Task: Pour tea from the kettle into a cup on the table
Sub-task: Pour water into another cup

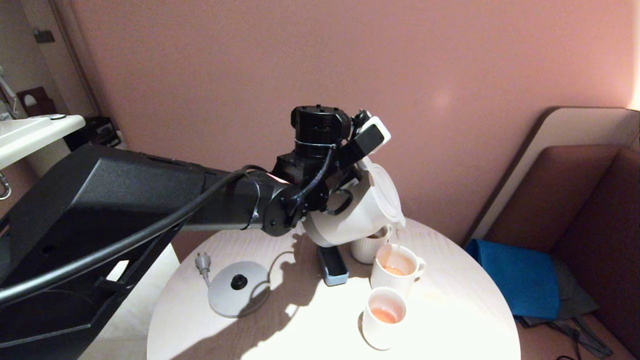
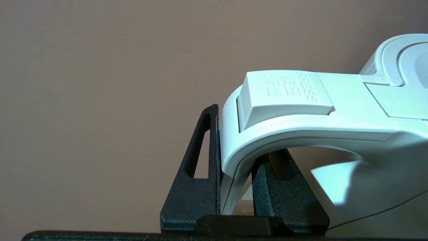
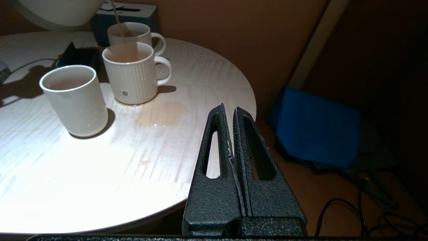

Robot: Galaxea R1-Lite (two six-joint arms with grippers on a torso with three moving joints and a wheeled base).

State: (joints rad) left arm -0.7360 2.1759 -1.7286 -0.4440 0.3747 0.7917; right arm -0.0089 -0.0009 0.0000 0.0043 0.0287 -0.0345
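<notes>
My left gripper [image 2: 235, 157] is shut on the loop handle of the white kettle [image 1: 367, 210] and holds it tilted, spout down, over the cups. A thin stream of tea [image 3: 117, 17] falls from the spout into the ribbed middle mug [image 1: 397, 270], which has orange tea in its bottom. Behind it, under the kettle, stands a second ribbed cup [image 1: 367, 248]. A plain cup [image 1: 382, 320] with a little tea is nearest. All stand on the round pale table [image 1: 450, 310]. My right gripper [image 3: 229, 108] is shut and empty, low beside the table's right edge.
The grey kettle base disc [image 1: 235, 295] with cord and plug lies at the table's left. A small blue-grey box [image 1: 332, 265] sits under the kettle. A tea puddle [image 3: 162, 113] spreads by the middle mug. A blue bag [image 1: 517, 277] lies on the seat at right.
</notes>
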